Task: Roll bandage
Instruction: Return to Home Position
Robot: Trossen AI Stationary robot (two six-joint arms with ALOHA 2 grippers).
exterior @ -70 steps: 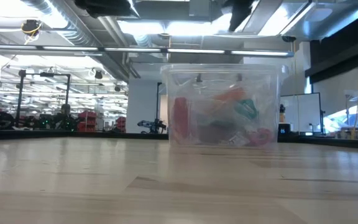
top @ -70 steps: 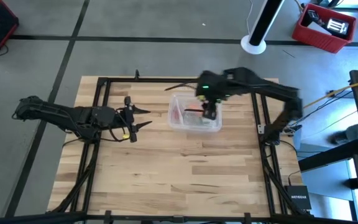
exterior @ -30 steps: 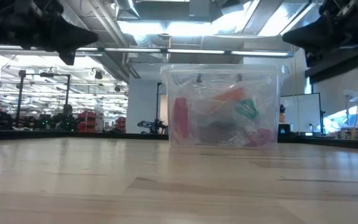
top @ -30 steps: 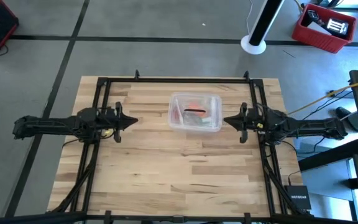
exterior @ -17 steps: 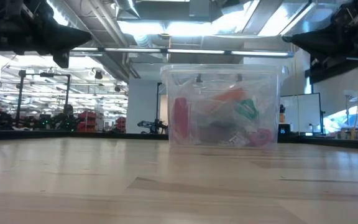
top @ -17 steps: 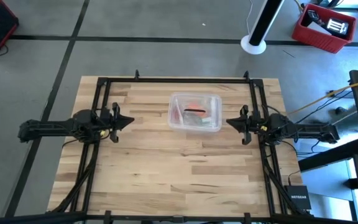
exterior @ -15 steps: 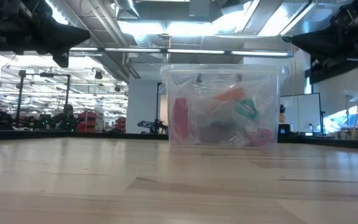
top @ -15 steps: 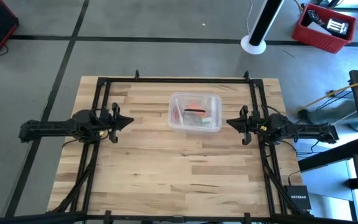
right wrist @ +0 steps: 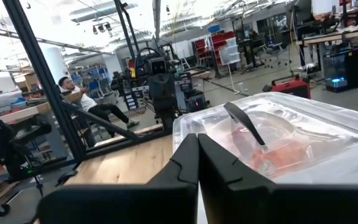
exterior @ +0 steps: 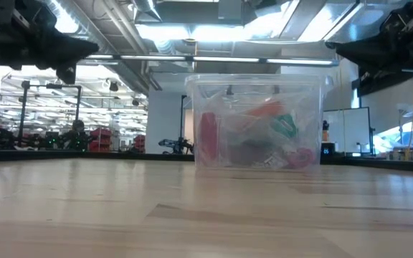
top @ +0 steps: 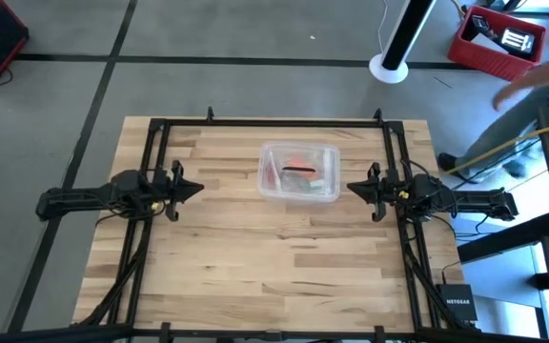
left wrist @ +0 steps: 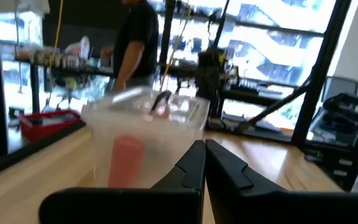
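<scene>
Fingers [left wrist: 188,167] on both sides are pressed together, empty. The left gripper [top: 196,187] and right gripper [top: 353,187] flank the lidded clear box [top: 262,176], apart from it, the orange bandage [top: 298,163] inside. Homing well likely means drawing each arm straight outward, level, without brushing the box.

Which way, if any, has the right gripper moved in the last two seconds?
Yes. The right gripper was over the clear box; now it sits off the box's right side, by the black frame rail.
</scene>
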